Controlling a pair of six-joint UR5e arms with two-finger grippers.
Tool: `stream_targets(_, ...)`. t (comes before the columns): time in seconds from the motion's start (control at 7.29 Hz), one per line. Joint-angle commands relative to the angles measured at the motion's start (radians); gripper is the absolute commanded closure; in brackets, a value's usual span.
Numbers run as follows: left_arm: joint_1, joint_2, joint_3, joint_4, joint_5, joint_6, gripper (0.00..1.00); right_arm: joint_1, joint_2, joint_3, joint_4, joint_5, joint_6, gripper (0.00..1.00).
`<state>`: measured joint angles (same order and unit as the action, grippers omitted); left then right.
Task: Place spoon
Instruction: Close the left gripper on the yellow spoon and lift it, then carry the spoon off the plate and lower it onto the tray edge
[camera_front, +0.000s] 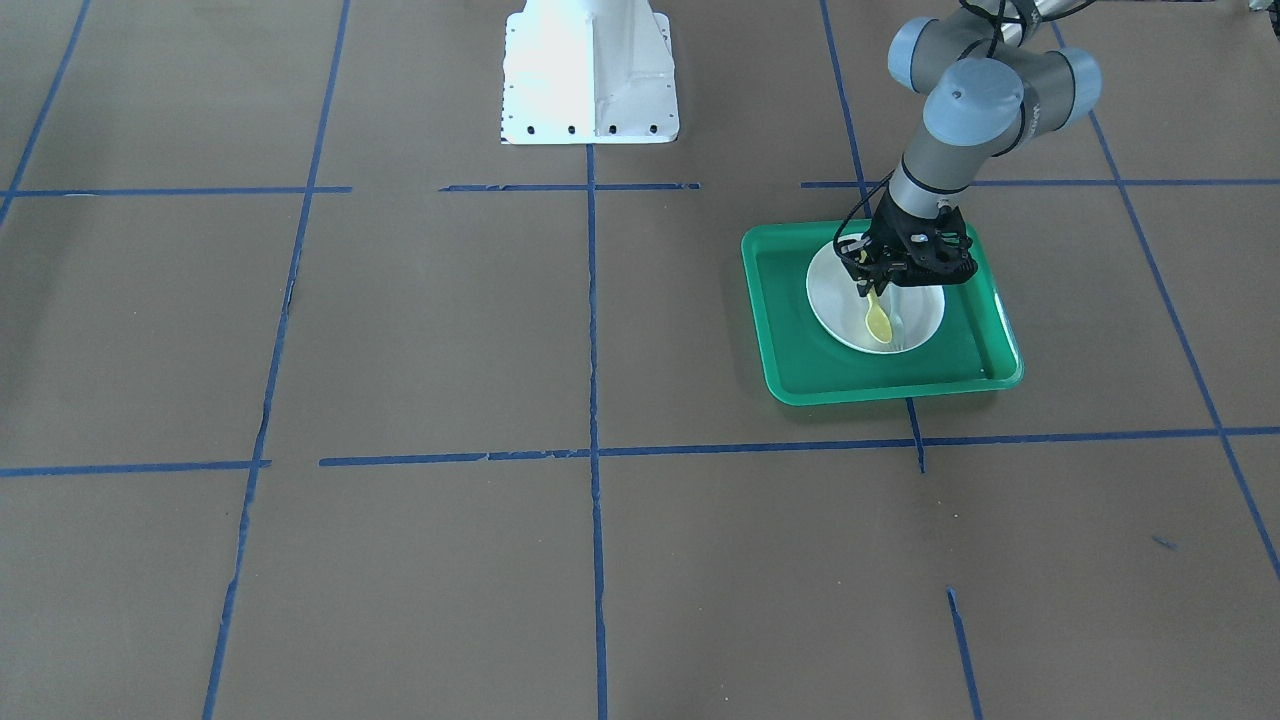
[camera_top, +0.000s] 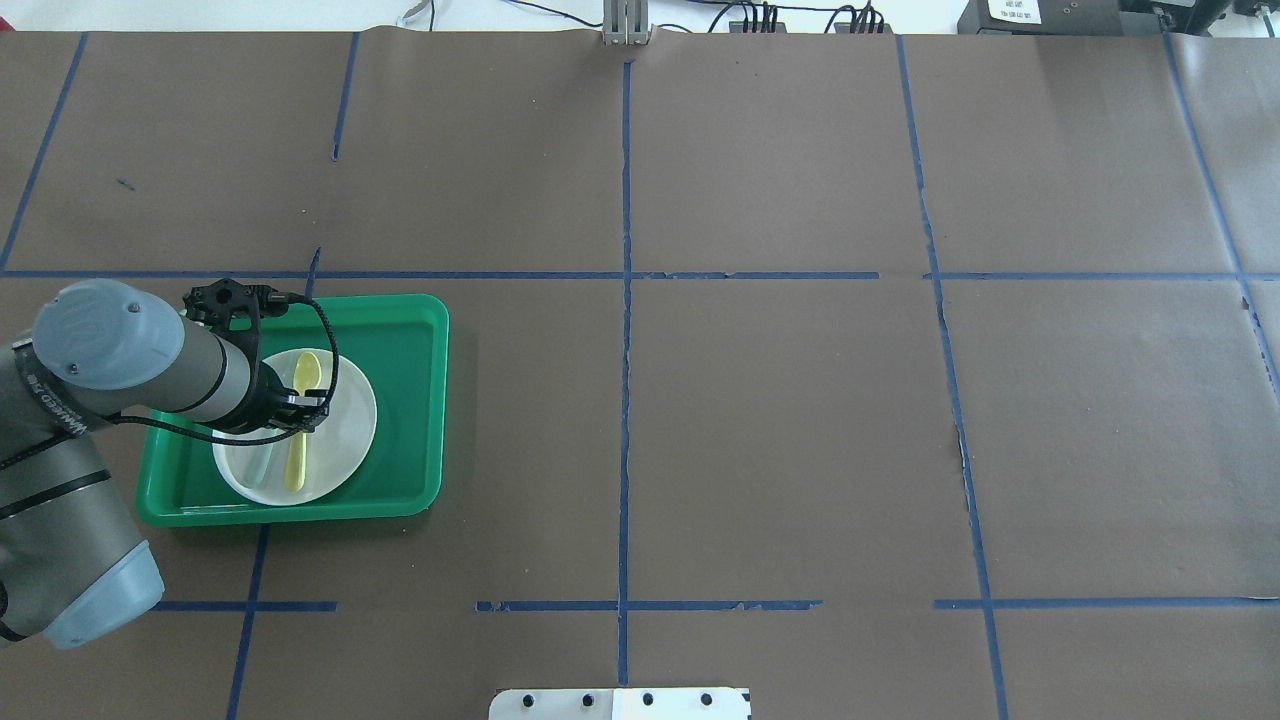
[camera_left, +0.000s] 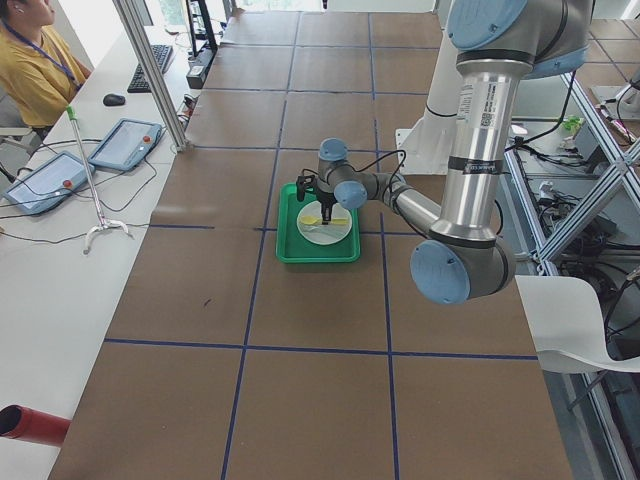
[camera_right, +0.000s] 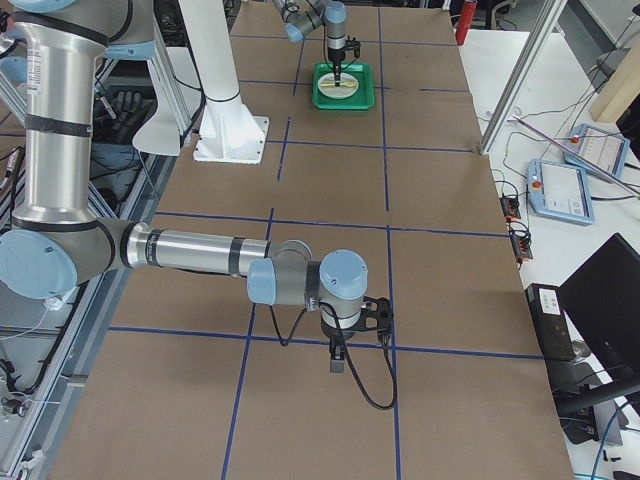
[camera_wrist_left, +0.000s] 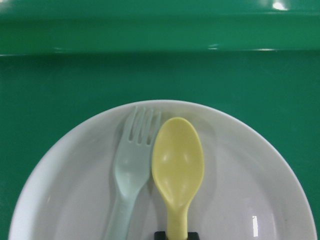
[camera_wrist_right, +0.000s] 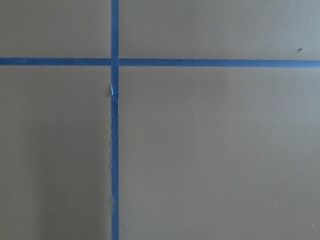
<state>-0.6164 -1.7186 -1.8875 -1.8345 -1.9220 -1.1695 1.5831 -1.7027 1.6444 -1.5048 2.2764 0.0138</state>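
Note:
The yellow spoon (camera_wrist_left: 178, 160) lies along the white plate (camera_wrist_left: 240, 190), its bowl up and pointing away from my wrist. A pale grey-green fork (camera_wrist_left: 131, 170) lies beside it on the plate. The plate (camera_top: 345, 420) sits in a green tray (camera_top: 400, 340). My left gripper (camera_top: 305, 408) is low over the plate, with its black fingertips closed around the spoon's handle. The spoon (camera_front: 878, 322) also shows under the gripper (camera_front: 868, 285) in the front-facing view. My right gripper (camera_right: 338, 362) hangs over bare table far from the tray; I cannot tell whether it is open or shut.
The tray (camera_front: 790, 340) stands on brown paper marked with blue tape lines. The white robot base (camera_front: 590, 70) is at the table's middle edge. The right wrist view shows only paper and tape.

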Motion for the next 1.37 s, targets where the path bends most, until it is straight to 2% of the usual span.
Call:
stream_targets(0.0,-0.005,-0.099,-0.035,0.115,-0.008,-0.018,1.0,0.0,0.0,0.0,0.0,0.0,0.0,0.0)
stream_targets(0.27,0.006,-0.206,0.094,0.112,-0.005,-0.058,1.0,0.0,0.0,0.0,0.0,0.0,0.0,0.0)
stream_targets(0.55,0.021,-0.208,0.103,0.11,-0.005,-0.052,1.0,0.0,0.0,0.0,0.0,0.0,0.0,0.0)
stream_targets(0.82,0.023,-0.217,0.097,0.109,-0.006,-0.045,0.01,0.0,0.0,0.0,0.0,0.0,0.0,0.0)
stream_targets(1.24,-0.015,-0.199,0.055,0.113,-0.014,-0.042,0.0,0.0,0.0,0.0,0.0,0.0,0.0,0.0)
